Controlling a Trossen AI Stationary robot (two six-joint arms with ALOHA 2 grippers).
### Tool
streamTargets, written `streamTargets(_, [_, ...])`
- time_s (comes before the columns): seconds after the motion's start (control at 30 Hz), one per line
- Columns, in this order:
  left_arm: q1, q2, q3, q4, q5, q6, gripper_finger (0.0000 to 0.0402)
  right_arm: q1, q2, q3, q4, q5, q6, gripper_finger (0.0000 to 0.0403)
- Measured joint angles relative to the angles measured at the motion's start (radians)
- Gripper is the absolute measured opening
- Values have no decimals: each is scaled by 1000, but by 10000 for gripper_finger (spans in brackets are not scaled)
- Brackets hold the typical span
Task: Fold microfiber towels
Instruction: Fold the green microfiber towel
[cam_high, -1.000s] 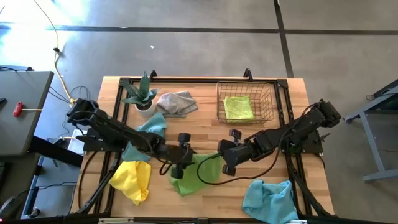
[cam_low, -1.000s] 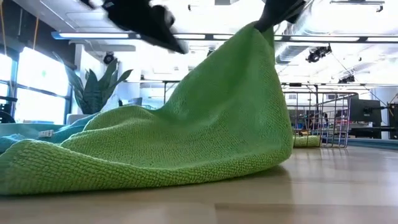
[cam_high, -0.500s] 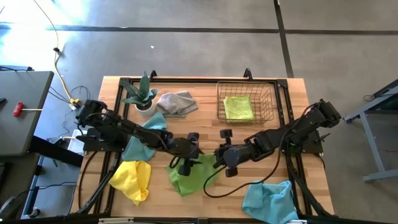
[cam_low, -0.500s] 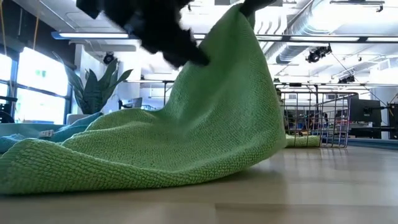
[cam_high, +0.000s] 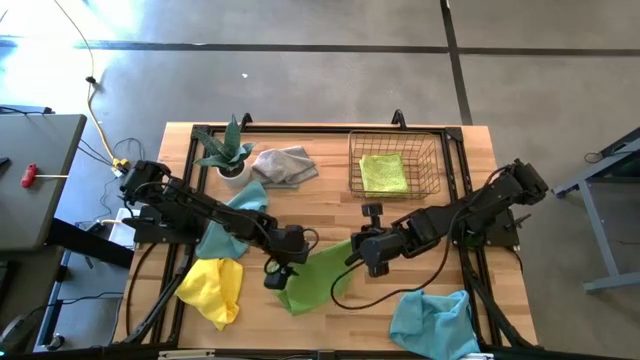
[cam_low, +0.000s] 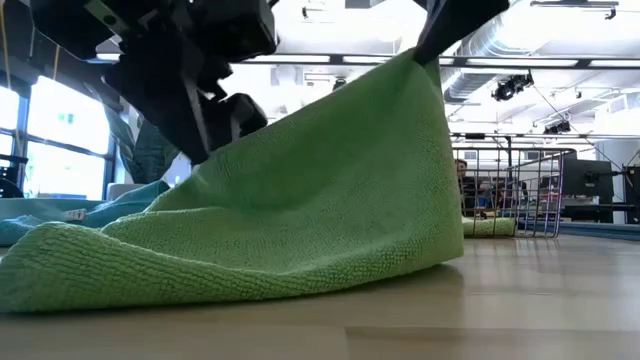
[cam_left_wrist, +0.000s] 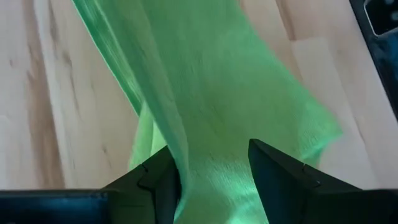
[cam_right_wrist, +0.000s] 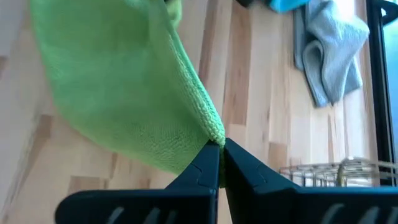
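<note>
1. green towel (cam_high: 318, 280) sits mid-table, front of centre. one corner is pulled up off the wood, the rest trails down and lies flat. low view shows it as a tent, high at one corner, sagging to the table (cam_high: 440, 215).
2. right gripper (cam_right_wrist: 219, 148) has its fingers together, clamped on that raised corner. wrist view shows the edge pinched right at the tips. judgement: it holds the corner high so the cloth hangs taut and can be laid over itself.
3. left gripper (cam_high: 277, 270) is at the towel's other side, just beside the lifted part. its fingers (cam_left_wrist: 283, 177) stand apart w/ cloth running between them. they straddle it, no clamp visible. judgement: prob there to pin or catch the opposite edge so the sheet doesn't drag while the right arm pulls.
4. other towels: a 2nd green one already folded in the wire basket (cam_high: 395, 165) at the back right. grey one (cam_high: 283, 163) bunched near the plant (cam_high: 226, 150). blue one (cam_high: 238, 215) under the left arm. yellow (cam_high: 213, 290) at front left, another blue (cam_high: 432, 320) at front right, both crumpled.
5. judgement: early in the job. one folded, this one mid-fold, four untouched.
6. risk, as i read it: a tip-only pinch on a soft corner could slip if pulled too hard.
</note>
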Motion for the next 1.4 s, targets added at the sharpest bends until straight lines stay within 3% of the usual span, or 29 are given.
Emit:
streamTargets(0.17, [-7,-5,0,-64,53,-36,172,-31,0,0,-36,0,31,0])
streamTargets(0.53, [-11,-5,0,-131,51,-67,163,-58,0,0,-46,0,30,0])
streamTargets(0.63, [-11,-5,0,-130,48,-83,132,-58,0,0,-46,-3,34,0])
streamTargets(0.83, [-10,-5,0,-130,47,-87,18,-58,0,0,-45,-17,50,0])
streamTargets(1.03, [-10,-41,12,-158,42,-156,7,-58,0,0,-46,-16,103,0])
streamTargets(1.27, [-40,-134,145,-468,-190,-188,1,-41,0,3,-36,49,250,0])
streamTargets(1.4, [-81,-173,252,-566,-284,-192,1,4,1,84,-53,124,253,0])
